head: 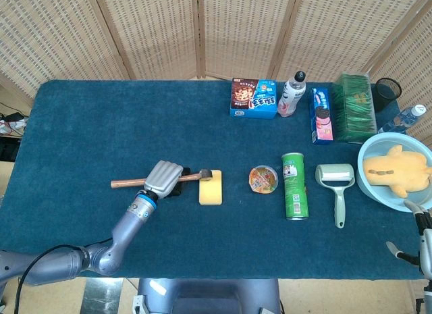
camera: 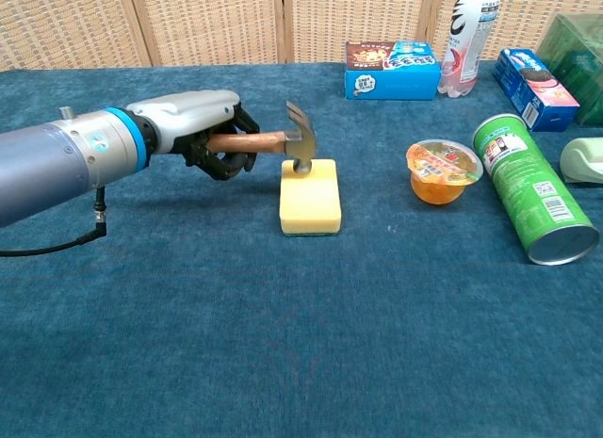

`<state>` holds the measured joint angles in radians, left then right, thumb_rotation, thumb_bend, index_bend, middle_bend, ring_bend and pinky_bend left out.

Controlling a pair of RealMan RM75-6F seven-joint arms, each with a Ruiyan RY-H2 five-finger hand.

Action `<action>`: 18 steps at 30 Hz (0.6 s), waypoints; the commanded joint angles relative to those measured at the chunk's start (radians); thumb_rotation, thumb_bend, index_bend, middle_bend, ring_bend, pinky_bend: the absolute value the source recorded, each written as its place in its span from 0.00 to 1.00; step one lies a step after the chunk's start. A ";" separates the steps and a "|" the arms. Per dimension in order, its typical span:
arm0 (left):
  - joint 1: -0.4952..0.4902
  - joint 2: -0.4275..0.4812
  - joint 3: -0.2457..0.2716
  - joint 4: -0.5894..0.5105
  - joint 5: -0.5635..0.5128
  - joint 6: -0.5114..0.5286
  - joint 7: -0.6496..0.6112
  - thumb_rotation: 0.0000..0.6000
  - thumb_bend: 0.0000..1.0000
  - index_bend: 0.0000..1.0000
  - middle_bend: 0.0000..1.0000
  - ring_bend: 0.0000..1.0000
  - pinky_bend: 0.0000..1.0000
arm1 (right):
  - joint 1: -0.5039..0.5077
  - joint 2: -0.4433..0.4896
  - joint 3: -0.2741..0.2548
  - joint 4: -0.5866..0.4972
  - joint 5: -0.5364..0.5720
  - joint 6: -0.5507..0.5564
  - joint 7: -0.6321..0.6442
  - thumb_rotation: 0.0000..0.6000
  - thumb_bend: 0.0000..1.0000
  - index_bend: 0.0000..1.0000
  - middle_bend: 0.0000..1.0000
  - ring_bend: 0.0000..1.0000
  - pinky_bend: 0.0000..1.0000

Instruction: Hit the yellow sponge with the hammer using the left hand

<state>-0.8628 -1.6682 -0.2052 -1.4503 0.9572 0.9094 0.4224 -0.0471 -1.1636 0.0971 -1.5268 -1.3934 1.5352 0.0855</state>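
The yellow sponge [head: 210, 190] [camera: 311, 199] lies flat on the blue tablecloth, just left of the table's middle. My left hand [head: 164, 178] [camera: 202, 125] grips the copper-coloured handle of the hammer [head: 127, 182] [camera: 254, 142] from above, to the left of the sponge. The handle lies nearly level. The metal hammer head [head: 204, 174] [camera: 300, 138] points down at the sponge's far end and seems to touch it. My right hand [head: 420, 237] shows only partly at the lower right edge of the head view, fingers apart and holding nothing.
Right of the sponge stand a jelly cup [head: 263, 179], a green can on its side [head: 294, 186] and a lint roller [head: 336, 184]. A light blue bowl [head: 375, 189] holds a yellow plush. Snack boxes [head: 253, 98], a bottle [head: 291, 94] and a green box [head: 356, 106] line the far edge.
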 commanded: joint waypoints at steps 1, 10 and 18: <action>-0.029 -0.020 0.019 0.021 -0.045 -0.017 0.077 1.00 0.62 0.59 0.74 0.79 0.69 | -0.002 -0.001 0.000 0.003 0.000 0.001 0.006 1.00 0.18 0.17 0.23 0.30 0.27; -0.018 -0.018 -0.013 -0.032 -0.027 0.096 0.079 1.00 0.62 0.59 0.74 0.79 0.69 | -0.018 0.004 -0.002 0.007 -0.006 0.024 0.021 1.00 0.18 0.17 0.23 0.30 0.27; 0.053 0.069 -0.011 -0.104 0.008 0.112 -0.055 1.00 0.61 0.59 0.74 0.79 0.69 | -0.013 0.006 -0.001 -0.006 -0.018 0.024 0.005 1.00 0.18 0.17 0.23 0.30 0.27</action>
<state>-0.8321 -1.6251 -0.2214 -1.5330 0.9520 1.0179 0.3953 -0.0608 -1.1577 0.0960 -1.5324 -1.4104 1.5594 0.0917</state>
